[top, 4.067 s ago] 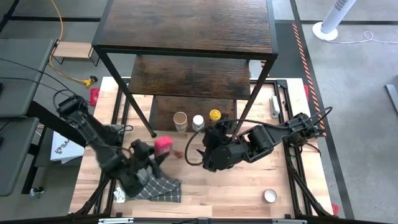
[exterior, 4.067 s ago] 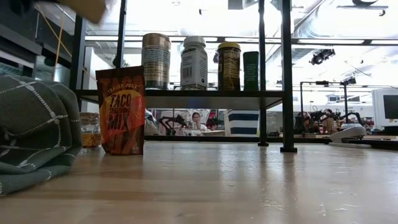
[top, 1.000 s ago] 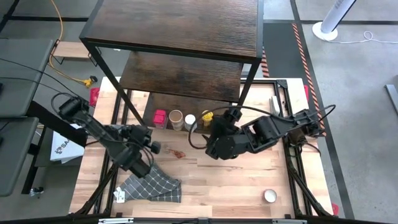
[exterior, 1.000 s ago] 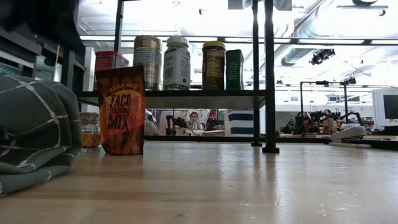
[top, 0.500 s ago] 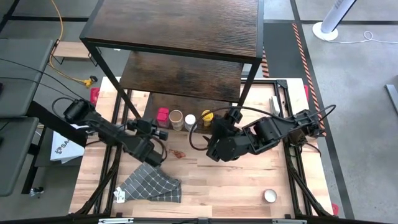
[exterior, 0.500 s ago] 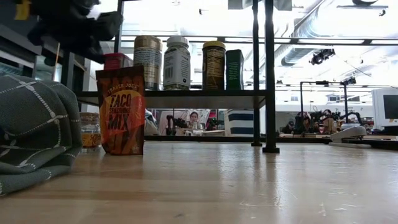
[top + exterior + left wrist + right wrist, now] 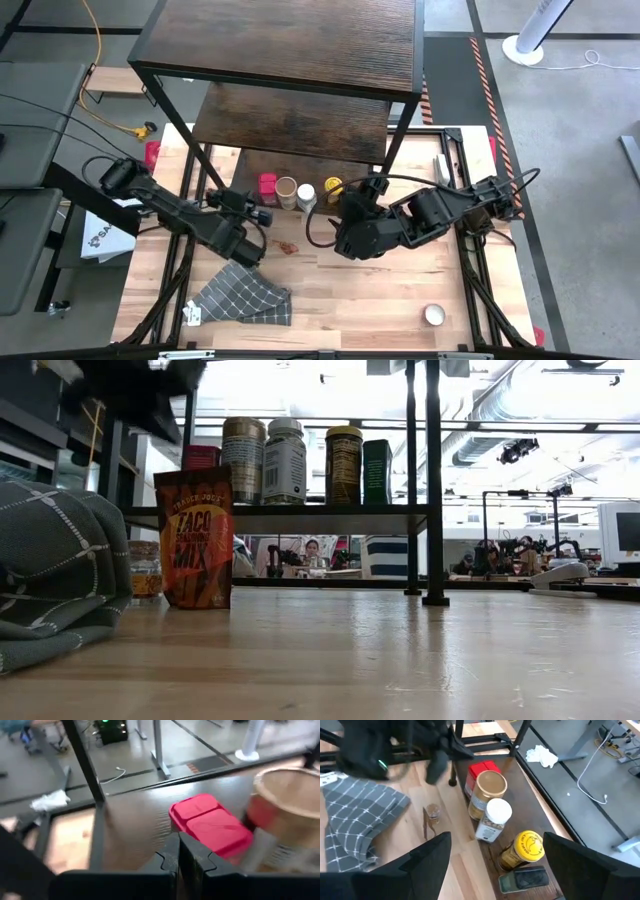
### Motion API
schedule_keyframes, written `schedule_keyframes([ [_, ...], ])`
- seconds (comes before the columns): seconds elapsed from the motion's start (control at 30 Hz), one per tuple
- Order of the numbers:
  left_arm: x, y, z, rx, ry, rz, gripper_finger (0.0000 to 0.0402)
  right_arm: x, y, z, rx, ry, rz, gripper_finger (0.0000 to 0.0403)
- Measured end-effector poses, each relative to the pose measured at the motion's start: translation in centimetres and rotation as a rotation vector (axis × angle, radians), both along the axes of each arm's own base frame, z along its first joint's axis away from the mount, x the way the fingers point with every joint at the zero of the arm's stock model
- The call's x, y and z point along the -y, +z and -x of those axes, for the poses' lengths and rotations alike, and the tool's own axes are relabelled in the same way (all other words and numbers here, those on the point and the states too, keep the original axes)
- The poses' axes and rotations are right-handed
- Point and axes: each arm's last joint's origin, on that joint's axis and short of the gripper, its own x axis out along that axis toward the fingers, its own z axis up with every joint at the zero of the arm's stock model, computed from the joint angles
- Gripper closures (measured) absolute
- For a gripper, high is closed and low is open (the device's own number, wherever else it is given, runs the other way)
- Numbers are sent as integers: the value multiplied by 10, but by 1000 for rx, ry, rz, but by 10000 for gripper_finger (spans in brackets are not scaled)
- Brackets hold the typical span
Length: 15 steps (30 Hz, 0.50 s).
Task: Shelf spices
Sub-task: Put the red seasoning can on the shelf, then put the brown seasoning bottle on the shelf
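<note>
The shelf (image 7: 290,40) stands at the table's far side. On its lowest board (image 7: 540,815) several spices stand in a row: a red tin (image 7: 268,187), a tan-lid jar (image 7: 287,190), a white-lid bottle (image 7: 306,195), a yellow-lid jar (image 7: 333,187) and a dark green tin (image 7: 527,879). The low view shows the same row (image 7: 285,460). My left gripper (image 7: 178,840) is shut, right at the red tin (image 7: 210,822). My right gripper (image 7: 502,870) is open and hovers above the row, touching nothing. My left gripper meets the red tin with the tips of its shut fingers (image 7: 187,857), at the tin's corner (image 7: 175,817) facing away from the tan-lid jar. The fingers come slanting from the table's near left. The tin stands upright on the lowest board.
A taco mix pouch (image 7: 195,538) and a small jar (image 7: 145,568) stand on the table in front of the shelf. A grey checked cloth (image 7: 245,300) lies at the near left. A small round tin (image 7: 434,315) sits near right. A black shelf post (image 7: 452,750) stands beside the left arm.
My left gripper has moved toward the far edge, up to the red tin. The red tin has gone from my left gripper onto the lowest board, beside the tan-lid jar. The right arm has barely moved.
</note>
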Motion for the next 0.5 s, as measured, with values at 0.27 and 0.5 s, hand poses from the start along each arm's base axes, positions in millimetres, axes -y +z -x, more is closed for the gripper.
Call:
schedule_keyframes([
  [0.27, 31, 55, 25, -248, -405, 197, 382, -2, -2, 4, -41, 7, 14, 93],
  [0.5, 43, 64, 42, -289, -674, 416, 301, -9, -4, 8, -83, 64, -35, 93],
])
